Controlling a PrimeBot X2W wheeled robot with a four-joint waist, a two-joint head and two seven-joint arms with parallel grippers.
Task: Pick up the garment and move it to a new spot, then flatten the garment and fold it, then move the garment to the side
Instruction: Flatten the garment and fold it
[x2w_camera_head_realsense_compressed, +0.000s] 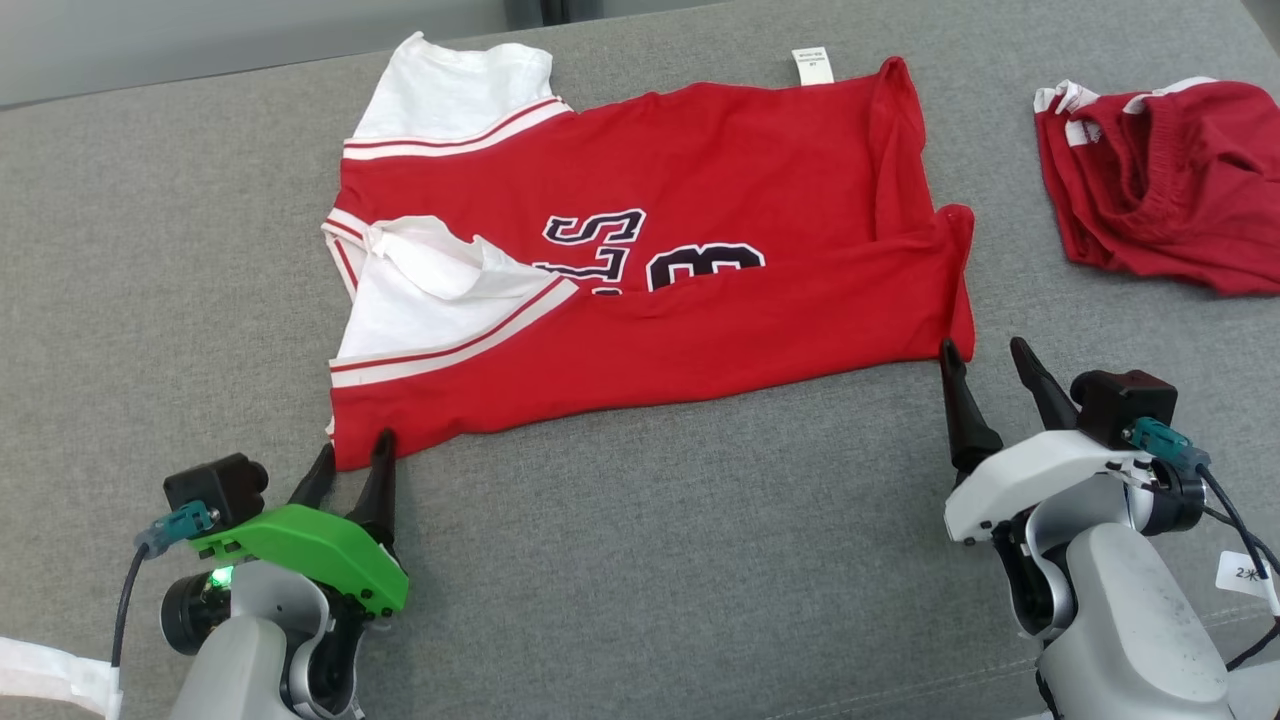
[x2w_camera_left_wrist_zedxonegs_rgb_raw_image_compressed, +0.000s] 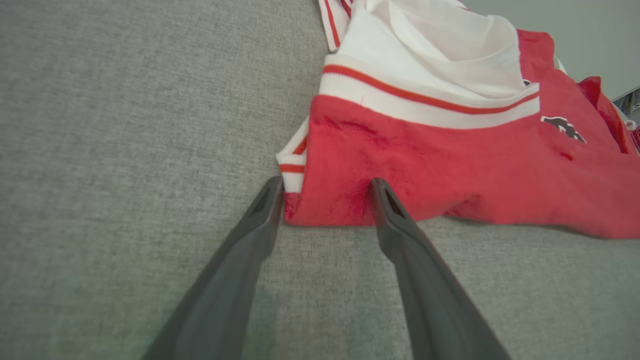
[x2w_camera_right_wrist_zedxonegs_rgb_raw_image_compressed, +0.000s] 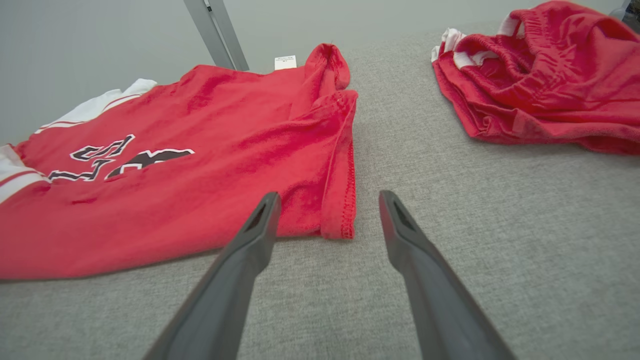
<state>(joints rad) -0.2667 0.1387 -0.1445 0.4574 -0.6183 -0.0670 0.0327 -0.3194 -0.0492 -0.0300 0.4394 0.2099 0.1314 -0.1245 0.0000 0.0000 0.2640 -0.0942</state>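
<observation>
The garment (x2w_camera_head_realsense_compressed: 700, 320) is a red jersey with white sleeves and dark lettering, spread on the grey surface with its near edge folded over. My left gripper (x2w_camera_head_realsense_compressed: 352, 452) is open at the garment's near left corner (x2w_camera_left_wrist_zedxonegs_rgb_raw_image_compressed: 330, 205), one finger on each side of that corner. My right gripper (x2w_camera_head_realsense_compressed: 985, 350) stands open at the near right corner (x2w_camera_right_wrist_zedxonegs_rgb_raw_image_compressed: 340, 220); its left finger (x2w_camera_right_wrist_zedxonegs_rgb_raw_image_compressed: 260, 225) touches the red hem, while its right finger (x2w_camera_right_wrist_zedxonegs_rgb_raw_image_compressed: 395, 225) lies over bare fabric. Nothing is gripped by either.
Red shorts (x2w_camera_head_realsense_compressed: 1170, 185) with white trim lie crumpled at the far right. The grey cushion (x2w_camera_head_realsense_compressed: 640, 560) stretches bare between my two arms. A white label (x2w_camera_head_realsense_compressed: 812, 65) pokes out at the garment's far edge. Beyond the far edge there is a pale wall (x2w_camera_right_wrist_zedxonegs_rgb_raw_image_compressed: 100, 40).
</observation>
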